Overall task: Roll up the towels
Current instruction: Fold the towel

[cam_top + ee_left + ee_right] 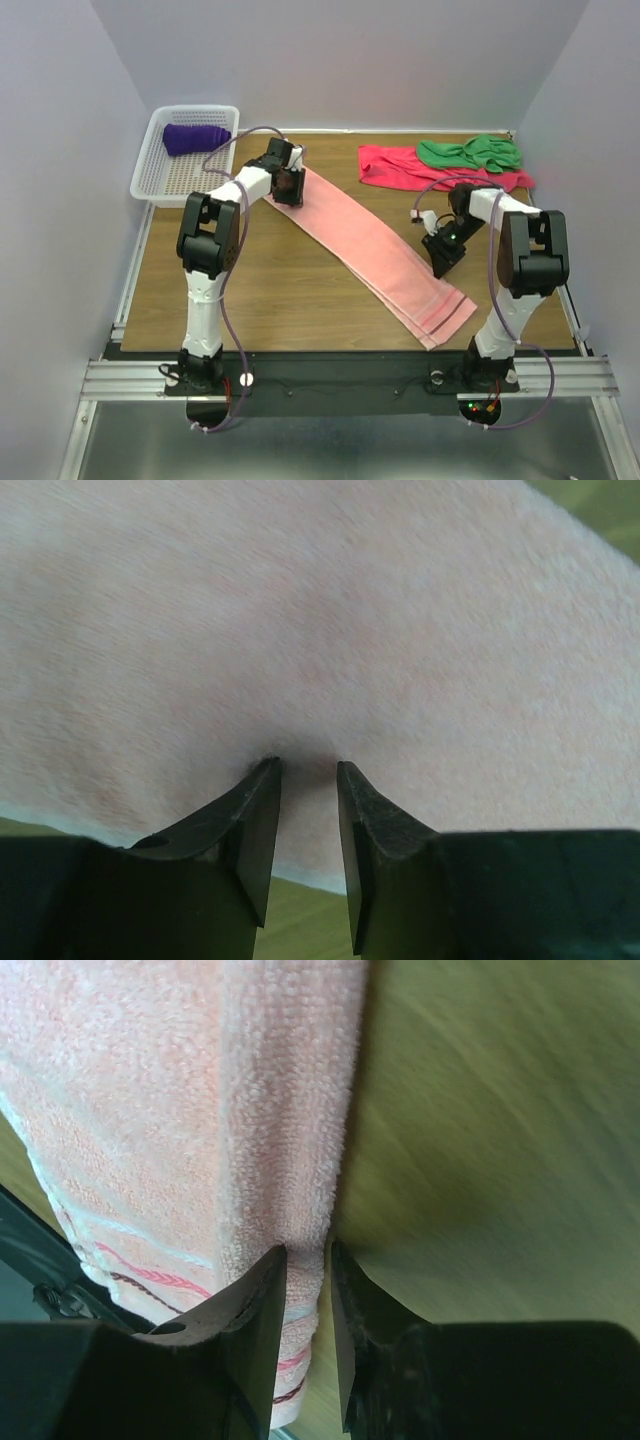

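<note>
A salmon-pink towel point(375, 250) lies flat as a long strip, running diagonally from back left to front right. My left gripper point(288, 186) presses its tips into the towel's far end point(330, 630). Its jaws stand a narrow gap apart, with a small dark pucker of cloth between the fingertips point(262, 780). My right gripper point(443, 258) straddles the towel's right edge point(300, 1160) close to the striped near end, and its jaws are part open around that thick edge. A rolled purple towel point(195, 138) lies in the basket. A green towel point(470, 152) lies crumpled on a crimson one point(395, 168) at the back right.
The white mesh basket point(160, 180) stands at the back left corner of the wooden table point(270, 290). Grey walls close in on both sides and the back. A metal rail point(330, 375) runs along the near edge by the arm bases.
</note>
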Robot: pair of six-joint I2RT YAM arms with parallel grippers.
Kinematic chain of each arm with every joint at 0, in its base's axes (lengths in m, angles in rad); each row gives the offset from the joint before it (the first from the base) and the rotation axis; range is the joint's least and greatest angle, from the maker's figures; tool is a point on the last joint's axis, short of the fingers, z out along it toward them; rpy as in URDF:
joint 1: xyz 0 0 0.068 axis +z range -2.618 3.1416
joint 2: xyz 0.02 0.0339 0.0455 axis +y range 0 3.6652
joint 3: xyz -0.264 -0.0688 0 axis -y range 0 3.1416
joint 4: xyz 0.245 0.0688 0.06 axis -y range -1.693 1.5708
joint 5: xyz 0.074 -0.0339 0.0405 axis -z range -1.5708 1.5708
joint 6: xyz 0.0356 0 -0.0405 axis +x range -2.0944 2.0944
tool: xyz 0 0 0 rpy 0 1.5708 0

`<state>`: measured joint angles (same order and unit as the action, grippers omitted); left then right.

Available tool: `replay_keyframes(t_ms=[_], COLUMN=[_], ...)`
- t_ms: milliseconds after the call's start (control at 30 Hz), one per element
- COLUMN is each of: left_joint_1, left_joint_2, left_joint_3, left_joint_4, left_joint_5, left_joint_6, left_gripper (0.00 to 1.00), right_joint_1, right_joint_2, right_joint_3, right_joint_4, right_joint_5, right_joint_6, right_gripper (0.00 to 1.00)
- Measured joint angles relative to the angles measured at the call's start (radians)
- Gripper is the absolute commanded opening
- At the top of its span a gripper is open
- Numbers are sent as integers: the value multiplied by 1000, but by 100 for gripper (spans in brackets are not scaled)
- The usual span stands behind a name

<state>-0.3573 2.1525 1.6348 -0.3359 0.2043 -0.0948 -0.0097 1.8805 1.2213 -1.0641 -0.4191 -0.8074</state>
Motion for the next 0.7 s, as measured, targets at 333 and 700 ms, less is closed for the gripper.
replay_keyframes(t_ms=[333,700], left_joint_1=[187,179], left_joint_2=[264,315], left_joint_3=[420,612], left_joint_4=[-60,-87], left_joint_5=[-6,45], left_joint_6=[88,166], left_gripper=[48,57], right_joint_1=[186,315], right_joint_2=[-2,-4], right_joint_3=[-23,19], right_joint_4=[-5,-5], right_joint_5=[-72,-174], right_joint_6=[41,104], right_gripper=[36,33])
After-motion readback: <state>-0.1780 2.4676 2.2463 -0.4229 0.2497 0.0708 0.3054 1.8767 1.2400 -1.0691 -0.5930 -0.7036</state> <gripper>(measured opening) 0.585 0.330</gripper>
